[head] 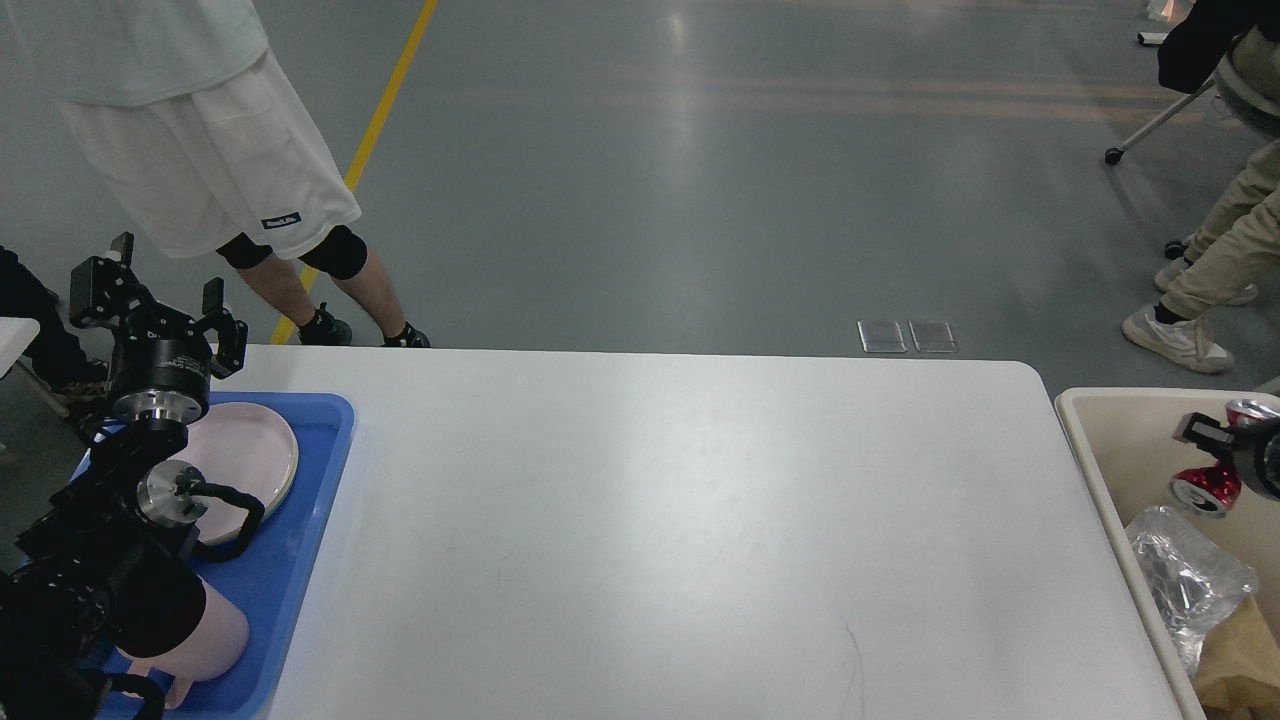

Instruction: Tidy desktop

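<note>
1. One white worktop [640, 520] fills the middle
2. One blue tray [300, 560] sits at its left end, holding one pink plate [245, 450] and one pink cup [215, 640]
3. One cream bin [1110, 470] stands on the right
4. Left hand [155, 300] is raised above the tray, fingers spread, empty
5. Right hand [1225, 455] over the bin grips one red can [1205, 487]

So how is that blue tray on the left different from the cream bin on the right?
The blue tray is shallow and sits on the desktop; the cream bin is deeper and stands past the desktop's right edge. The tray holds a pink plate and pink cup; the bin holds crumpled plastic and brown paper. Both are open-topped rectangular containers.
</note>
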### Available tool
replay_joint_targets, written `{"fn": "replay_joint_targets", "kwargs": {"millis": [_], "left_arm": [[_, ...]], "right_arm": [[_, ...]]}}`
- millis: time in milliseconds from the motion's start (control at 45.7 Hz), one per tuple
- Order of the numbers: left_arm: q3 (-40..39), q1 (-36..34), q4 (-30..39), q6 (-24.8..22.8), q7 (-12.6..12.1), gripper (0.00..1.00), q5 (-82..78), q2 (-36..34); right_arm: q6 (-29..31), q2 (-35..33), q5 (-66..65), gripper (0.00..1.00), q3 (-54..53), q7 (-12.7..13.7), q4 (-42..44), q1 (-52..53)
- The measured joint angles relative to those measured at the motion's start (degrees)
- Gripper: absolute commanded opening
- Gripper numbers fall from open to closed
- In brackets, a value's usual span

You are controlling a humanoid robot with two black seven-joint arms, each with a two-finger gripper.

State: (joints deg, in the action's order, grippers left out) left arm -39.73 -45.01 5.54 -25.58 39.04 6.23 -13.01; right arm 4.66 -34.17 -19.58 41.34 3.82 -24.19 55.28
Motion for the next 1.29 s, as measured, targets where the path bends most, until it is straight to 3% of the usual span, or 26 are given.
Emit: {"fn": "replay_joint_targets", "kwargs": {"millis": [175,504,569,854,964,1095,1139,1204,1292], "left_arm": [[0.00,0.00,0.00,0.00,0.00,0.97,0.01,0.00],[0.00,0.00,0.00,0.00,0.00,0.97,0.01,0.00],[0.00,0.00,0.00,0.00,0.00,0.97,0.02,0.00],[0.00,0.00,0.00,0.00,0.00,0.97,0.01,-0.01],[0.00,0.00,0.00,0.00,0.00,0.97,0.01,-0.01],[0.00,0.00,0.00,0.00,0.00,0.97,0.01,-0.01],[0.00,0.00,0.00,0.00,0.00,0.97,0.00,-0.01],[0.00,0.00,0.00,0.00,0.00,0.97,0.00,-0.01],[0.00,0.00,0.00,0.00,0.00,0.97,0.00,-0.01]], "right_arm": [[-0.06,2.94,-0.02,1.00,-0.27,-0.05,5.60,-5.92],[-0.11,2.55,-0.02,1.00,-5.10,-0.04,7.77,-5.64],[-0.18,2.46,0.42,1.00,-13.02,-0.03,8.89,-5.46],[0.61,3.32,2.50,1.00,-73.21,-1.44,7.36,-9.82],[1.00,4.63,2.51,1.00,-86.57,-6.26,4.16,-12.15],[1.78,5.44,2.32,1.00,-91.10,-16.91,-1.26,-14.13],[2.13,5.80,2.23,1.00,-91.28,-19.37,-2.70,-14.64],[2.87,6.45,2.10,1.00,-91.44,-21.85,-4.15,-15.10],[4.10,7.41,2.04,1.00,-91.54,-23.02,-4.79,-15.25]]}}
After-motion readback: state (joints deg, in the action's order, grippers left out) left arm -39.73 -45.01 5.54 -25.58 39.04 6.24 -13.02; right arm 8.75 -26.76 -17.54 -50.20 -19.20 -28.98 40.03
